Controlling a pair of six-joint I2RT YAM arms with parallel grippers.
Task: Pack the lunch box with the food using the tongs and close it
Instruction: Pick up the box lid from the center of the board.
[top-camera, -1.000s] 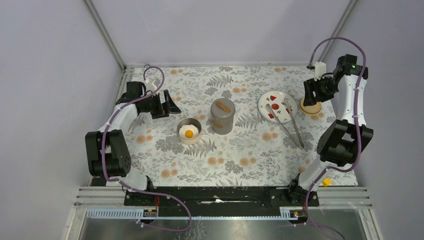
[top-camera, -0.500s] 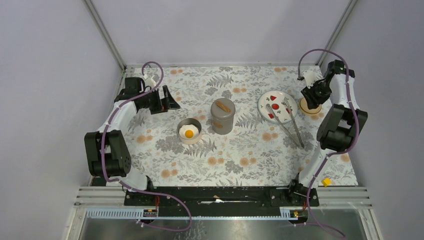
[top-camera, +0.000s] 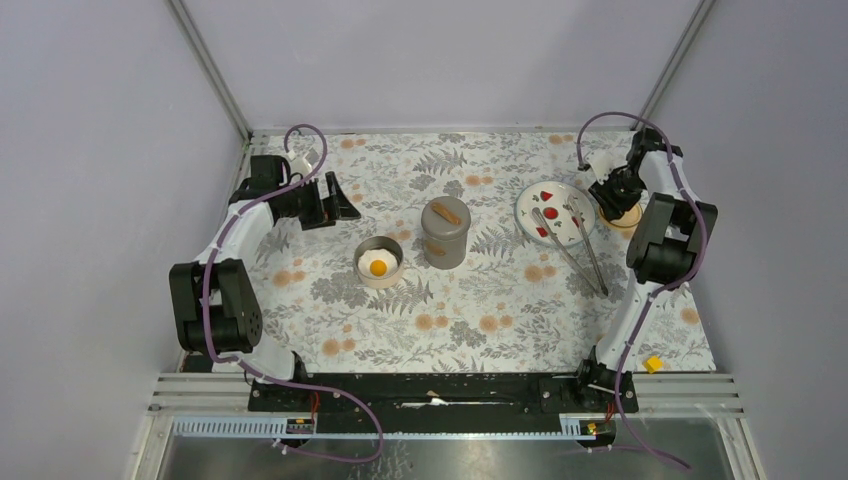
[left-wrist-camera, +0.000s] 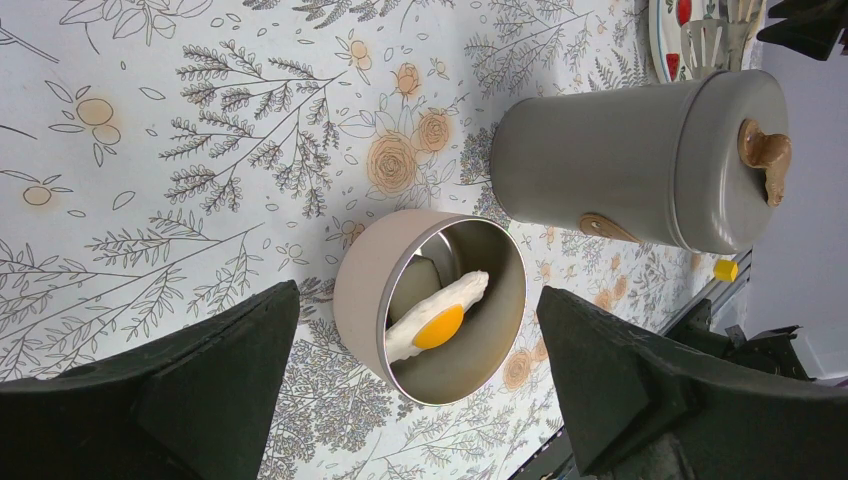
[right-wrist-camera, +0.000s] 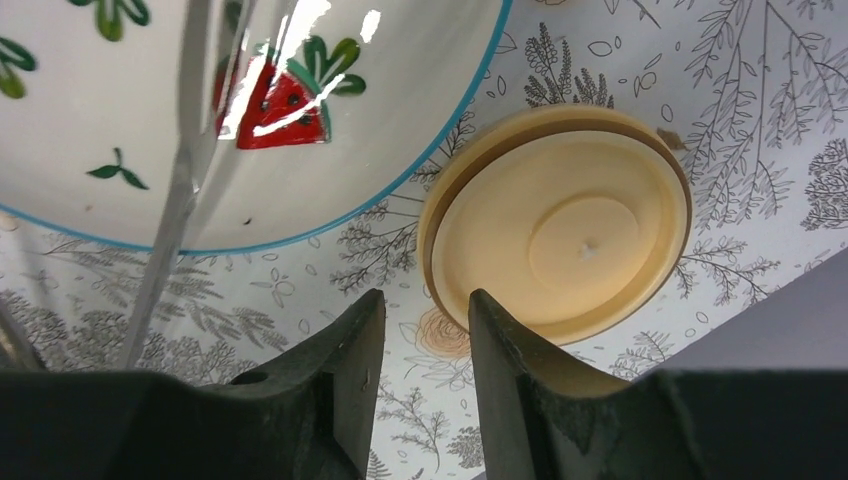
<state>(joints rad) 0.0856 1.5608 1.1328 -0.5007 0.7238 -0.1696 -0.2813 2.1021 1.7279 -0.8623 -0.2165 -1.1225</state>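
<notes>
Silver tongs (top-camera: 570, 252) are lying across the plate's (top-camera: 568, 193) near edge, tips on it. Well left of the plate, the fried egg (top-camera: 378, 266) is sitting in a tin (top-camera: 362, 250). Right fingers (right-wrist-camera: 340, 380), narrowly parted and empty, are hovering just right of the plate; left fingers (left-wrist-camera: 200, 380) are gaping wide.

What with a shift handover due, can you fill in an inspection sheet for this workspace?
Surface: floral cloth, flat, no spills seen.
Job's things: fried egg in the small round tin; grey canister beside it, lid on; plate with a red fruit print, no food on it; tongs with tips on the plate, joined end on the cloth; beige lid right of the plate.
Clutter: small yellow piece at the near right edge.
Grippers: left gripper wide open, empty; right gripper by the beige lid's edge, jaws narrowly apart, holding nothing.
Cables: purple cables loop above both arms.
Surroundings: plain walls, metal frame posts.
</notes>
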